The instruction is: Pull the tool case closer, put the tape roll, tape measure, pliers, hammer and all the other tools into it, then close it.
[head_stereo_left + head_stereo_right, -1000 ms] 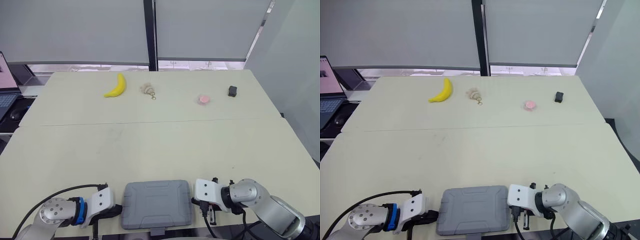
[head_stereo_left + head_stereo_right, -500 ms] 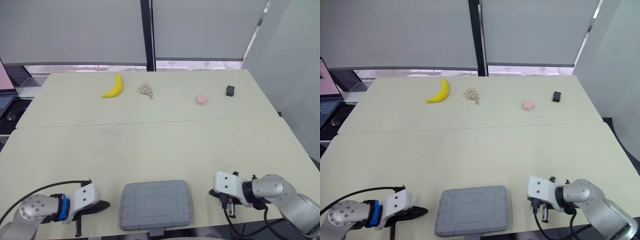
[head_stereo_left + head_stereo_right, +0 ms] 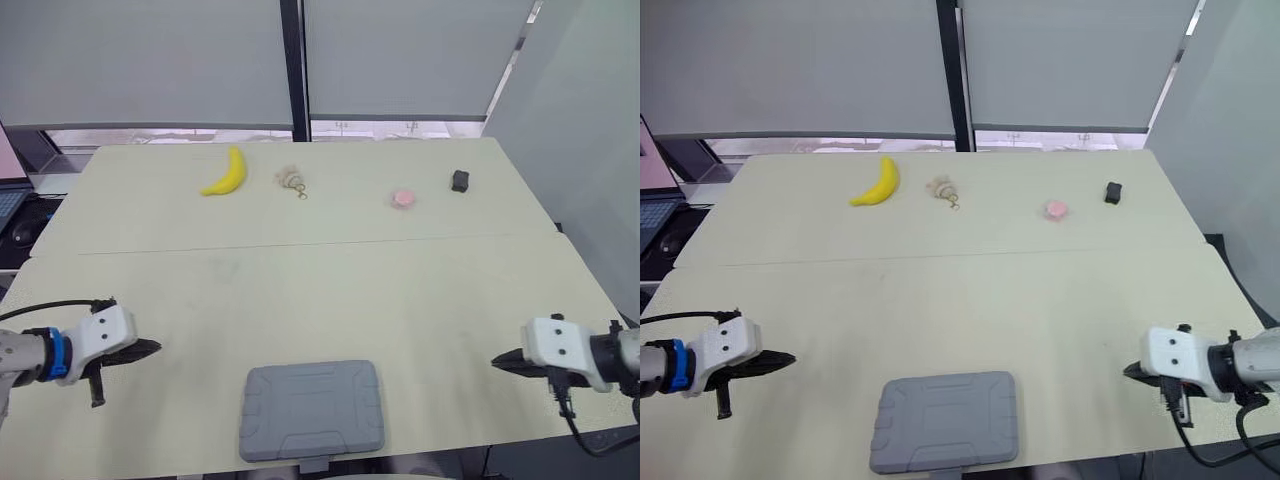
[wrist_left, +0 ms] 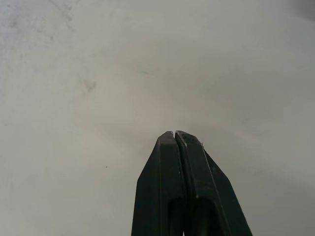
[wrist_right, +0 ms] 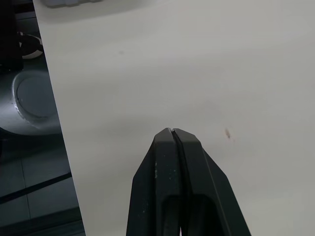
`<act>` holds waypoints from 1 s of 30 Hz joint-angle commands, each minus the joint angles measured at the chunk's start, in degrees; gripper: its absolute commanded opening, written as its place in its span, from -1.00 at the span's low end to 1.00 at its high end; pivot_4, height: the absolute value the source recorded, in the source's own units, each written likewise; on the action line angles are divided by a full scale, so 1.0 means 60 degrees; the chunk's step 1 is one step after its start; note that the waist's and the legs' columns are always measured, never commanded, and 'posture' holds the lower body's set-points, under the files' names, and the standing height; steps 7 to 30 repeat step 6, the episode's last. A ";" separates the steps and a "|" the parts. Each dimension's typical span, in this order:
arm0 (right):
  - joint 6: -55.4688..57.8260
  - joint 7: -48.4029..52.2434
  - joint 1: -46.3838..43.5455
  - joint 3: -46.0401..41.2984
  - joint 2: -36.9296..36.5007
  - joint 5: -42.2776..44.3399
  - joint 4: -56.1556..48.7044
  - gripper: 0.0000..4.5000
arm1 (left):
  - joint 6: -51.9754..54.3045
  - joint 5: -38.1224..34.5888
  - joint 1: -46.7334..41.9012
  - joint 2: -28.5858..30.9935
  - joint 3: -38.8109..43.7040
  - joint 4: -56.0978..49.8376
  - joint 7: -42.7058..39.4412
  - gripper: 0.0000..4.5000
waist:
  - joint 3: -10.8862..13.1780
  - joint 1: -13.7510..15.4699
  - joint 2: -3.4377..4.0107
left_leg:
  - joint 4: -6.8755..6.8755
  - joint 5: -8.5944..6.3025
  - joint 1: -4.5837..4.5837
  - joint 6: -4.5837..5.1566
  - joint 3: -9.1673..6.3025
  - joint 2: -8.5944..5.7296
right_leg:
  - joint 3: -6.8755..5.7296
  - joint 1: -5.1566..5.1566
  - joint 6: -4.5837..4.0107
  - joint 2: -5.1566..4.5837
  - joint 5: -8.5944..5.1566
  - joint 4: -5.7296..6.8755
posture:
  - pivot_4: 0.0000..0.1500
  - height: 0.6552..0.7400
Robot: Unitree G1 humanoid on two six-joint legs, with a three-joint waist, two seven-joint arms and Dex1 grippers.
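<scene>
At the left, our left hand point(image 3: 142, 349) hovers low over the pale beige counter point(image 3: 320, 290), its two black fingers pressed together on nothing, well apart from the case. Along the far side lie a yellow banana point(image 3: 224, 172) and, just beside it, a small beige tuft with a metal ring point(image 3: 292, 181). In the middle, near the front edge, sits the flat grey plastic tool case point(image 3: 312, 408), lid down, its latch tab pointing toward us. Further right on the far side are a small pink round piece point(image 3: 404, 199) and a small black block point(image 3: 460, 180). At the right, our right hand point(image 3: 503, 360) is likewise clenched and empty, well clear of the case.

We judge the task nearly or wholly finished: the case is close to us and closed, and both hands are off it. What it holds we cannot see. Whether the pink piece or the black block counts as a tool left to pack we cannot tell.
</scene>
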 commanded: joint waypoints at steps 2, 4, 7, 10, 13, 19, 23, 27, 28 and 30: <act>-0.0528 0.0374 -0.0523 -0.0087 -0.0181 0.0066 0.0453 -0.99 | -0.0023 -0.0043 0.0307 0.0202 0.0364 0.0063 -0.0122 -1.00 | 0.0002 -0.0018 0.0002 | -0.0001 0.0000 0.0000 0.0000 0.0009 0.0002 | 0.0005 -0.0003 -0.0001 0.0000 0.0000 0.0000 | 1.00 1.00; -0.0597 0.0402 -0.0783 0.0102 -0.0154 0.0016 0.0622 -0.99 | -0.0001 -0.0032 0.0441 0.0169 0.0405 0.0039 -0.0079 -1.00 | 0.0003 0.0006 0.0002 | -0.0001 0.0000 0.0000 0.0000 0.0009 0.0004 | 0.0002 -0.0004 -0.0001 0.0000 0.0001 0.0000 | 1.00 1.00; -0.0683 0.0414 -0.0987 0.0282 -0.0124 -0.0056 0.0763 -0.99 | 0.0211 -0.0077 0.0459 0.0149 0.0371 -0.0027 -0.0118 -1.00 | 0.0003 0.0023 0.0002 | -0.0001 0.0000 0.0001 0.0000 0.0008 0.0006 | 0.0000 -0.0005 -0.0002 0.0000 0.0001 0.0002 | 1.00 1.00; -0.0683 0.0414 -0.0987 0.0282 -0.0124 -0.0056 0.0763 -0.99 | 0.0211 -0.0077 0.0459 0.0149 0.0371 -0.0027 -0.0118 -1.00 | 0.0003 0.0023 0.0002 | -0.0001 0.0000 0.0001 0.0000 0.0008 0.0006 | 0.0000 -0.0005 -0.0002 0.0000 0.0001 0.0002 | 1.00 1.00; -0.0683 0.0414 -0.0987 0.0282 -0.0124 -0.0056 0.0763 -0.99 | 0.0211 -0.0077 0.0459 0.0149 0.0371 -0.0027 -0.0118 -1.00 | 0.0003 0.0023 0.0002 | -0.0001 0.0000 0.0001 0.0000 0.0008 0.0006 | 0.0000 -0.0005 -0.0002 0.0000 0.0001 0.0002 | 1.00 1.00; -0.0683 0.0414 -0.0987 0.0282 -0.0124 -0.0056 0.0763 -0.99 | 0.0211 -0.0077 0.0459 0.0149 0.0371 -0.0027 -0.0118 -1.00 | 0.0003 0.0023 0.0002 | -0.0001 0.0000 0.0001 0.0000 0.0008 0.0006 | 0.0000 -0.0005 -0.0002 0.0000 0.0001 0.0002 | 1.00 1.00; -0.0683 0.0414 -0.0987 0.0282 -0.0124 -0.0056 0.0763 -0.99 | 0.0211 -0.0077 0.0459 0.0149 0.0371 -0.0027 -0.0118 -1.00 | 0.0003 0.0023 0.0002 | -0.0001 0.0000 0.0001 0.0000 0.0008 0.0006 | 0.0000 -0.0005 -0.0002 0.0000 0.0001 0.0002 | 1.00 1.00; -0.0683 0.0414 -0.0987 0.0282 -0.0124 -0.0056 0.0763 -0.99 | 0.0211 -0.0077 0.0459 0.0149 0.0371 -0.0027 -0.0118 -1.00 | 0.0003 0.0023 0.0002 | -0.0001 0.0000 0.0001 0.0000 0.0008 0.0006 | 0.0000 -0.0005 -0.0002 0.0000 0.0001 0.0002 | 1.00 1.00; -0.0683 0.0414 -0.0987 0.0282 -0.0124 -0.0056 0.0763 -0.99 | 0.0211 -0.0077 0.0459 0.0149 0.0371 -0.0027 -0.0118 -1.00 | 0.0003 0.0023 0.0002 | -0.0001 0.0000 0.0001 0.0000 0.0008 0.0006 | 0.0000 -0.0005 -0.0002 0.0000 0.0001 0.0002 | 1.00 1.00; -0.0683 0.0414 -0.0987 0.0282 -0.0124 -0.0056 0.0763 -0.99 | 0.0211 -0.0077 0.0459 0.0149 0.0371 -0.0027 -0.0118 -1.00 | 0.0003 0.0023 0.0002 | -0.0001 0.0000 0.0001 0.0000 0.0008 0.0006 | 0.0000 -0.0005 -0.0002 0.0000 0.0001 0.0002 | 1.00 1.00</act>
